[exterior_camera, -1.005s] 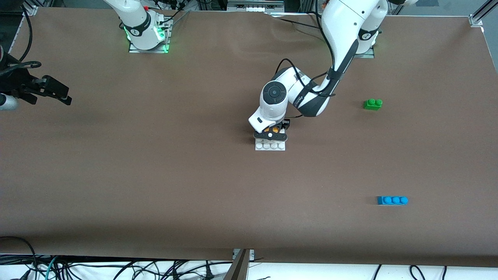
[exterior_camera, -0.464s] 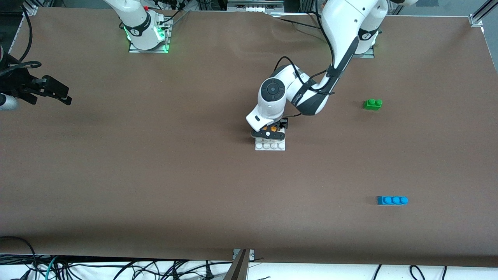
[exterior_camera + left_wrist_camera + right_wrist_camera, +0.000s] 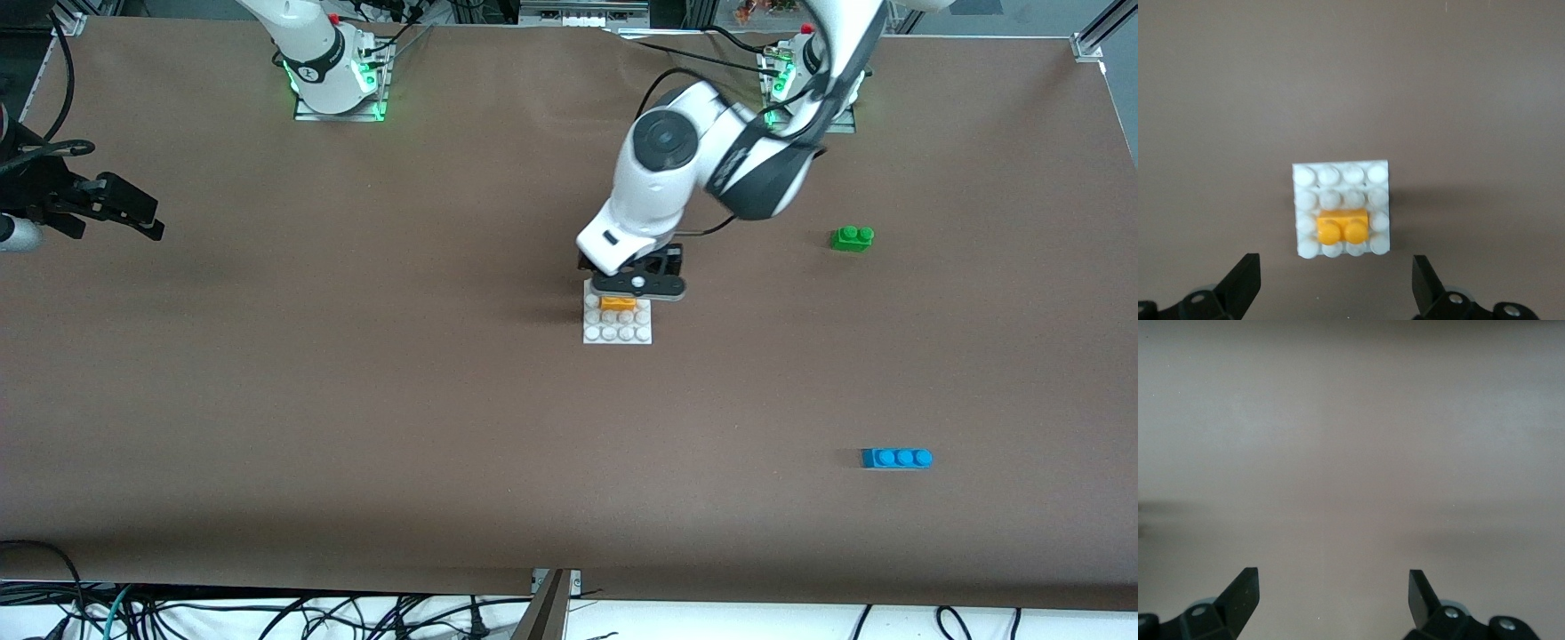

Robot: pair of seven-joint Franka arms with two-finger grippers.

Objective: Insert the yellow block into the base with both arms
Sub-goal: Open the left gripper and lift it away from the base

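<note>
Over the base [image 3: 617, 331], my left claw [image 3: 638, 285] hangs wide and empty; the yellow block [image 3: 618, 303] sits on its studs, apparently seated. Advice: lift straight up, clear of the block. Right claw [image 3: 124, 212] waits wide at the worktop [image 3: 356, 400] edge.

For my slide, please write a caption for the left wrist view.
Yellow block seated on the white base, left gripper open above it.

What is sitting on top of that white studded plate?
A yellow block sits on the base, in the second stud row, apart from the open left gripper above. The studs beneath the block are covered.
</note>
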